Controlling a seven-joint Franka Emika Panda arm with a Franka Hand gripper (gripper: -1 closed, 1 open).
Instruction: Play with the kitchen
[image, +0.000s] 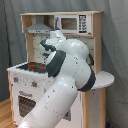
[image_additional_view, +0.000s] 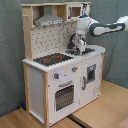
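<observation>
The kitchen (image_additional_view: 60, 75) is a white and light-wood toy unit with a black stovetop with red burners (image_additional_view: 52, 59), a grey hood (image_additional_view: 49, 20), a pegboard back (image_additional_view: 47, 40) and an oven door (image_additional_view: 65, 95). In the second exterior view my arm reaches in from the second exterior view's right. My gripper (image_additional_view: 79, 46) points down over the sink end of the counter, next to the black faucet (image_additional_view: 74, 42). In the first exterior view my white arm (image: 70, 75) fills the foreground and hides the sink. The stovetop (image: 34, 64) and hood (image: 39, 29) show behind it.
A toy microwave (image_additional_view: 75, 11) sits in the upper shelf beside the hood. A cupboard door (image_additional_view: 90, 75) is below the sink. The kitchen stands on a wooden floor (image_additional_view: 102, 110) in front of a grey curtain (image_additional_view: 10, 50).
</observation>
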